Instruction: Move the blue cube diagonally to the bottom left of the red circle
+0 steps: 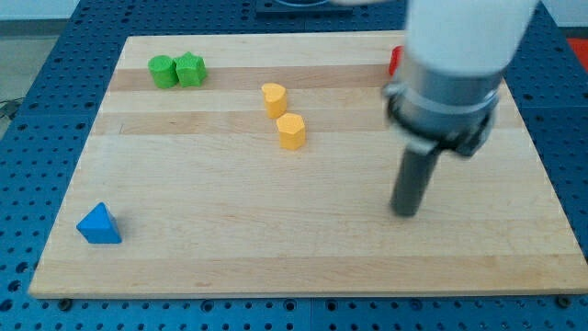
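A red block (pixel 396 62) shows as a sliver at the board's top right; the arm hides most of it, so I cannot make out its shape. A blue block (pixel 98 225), which looks like a triangle, lies near the board's bottom left corner. No blue cube shows; the arm covers part of the board's right side. My tip (pixel 405 212) rests on the board right of centre, well below the red block and far right of the blue block, touching no block.
Two green blocks (pixel 177 71) sit side by side at the top left. Two yellow blocks (pixel 274 98) (pixel 291 131) lie near the top centre, one below the other. The wooden board (pixel 276 248) rests on a blue perforated table.
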### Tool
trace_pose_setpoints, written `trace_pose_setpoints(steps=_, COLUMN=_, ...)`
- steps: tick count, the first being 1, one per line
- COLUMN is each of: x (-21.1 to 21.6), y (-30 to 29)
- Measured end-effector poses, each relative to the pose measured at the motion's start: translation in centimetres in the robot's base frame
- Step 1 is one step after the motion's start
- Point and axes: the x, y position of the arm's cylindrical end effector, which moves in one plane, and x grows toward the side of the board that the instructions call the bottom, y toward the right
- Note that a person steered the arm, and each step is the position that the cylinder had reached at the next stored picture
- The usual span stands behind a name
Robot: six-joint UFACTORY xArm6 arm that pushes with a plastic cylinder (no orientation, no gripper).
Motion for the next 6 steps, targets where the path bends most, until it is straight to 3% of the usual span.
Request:
trace_pose_setpoints(steps=1, x=-11.4, y=4.0)
trace_pose_setpoints(steps=2, x=-18.6, y=4.7)
trace_pose_setpoints(steps=5, x=-19.2, y=3.8)
trace_pose_setpoints(steps=6, x=-17.9, y=0.4)
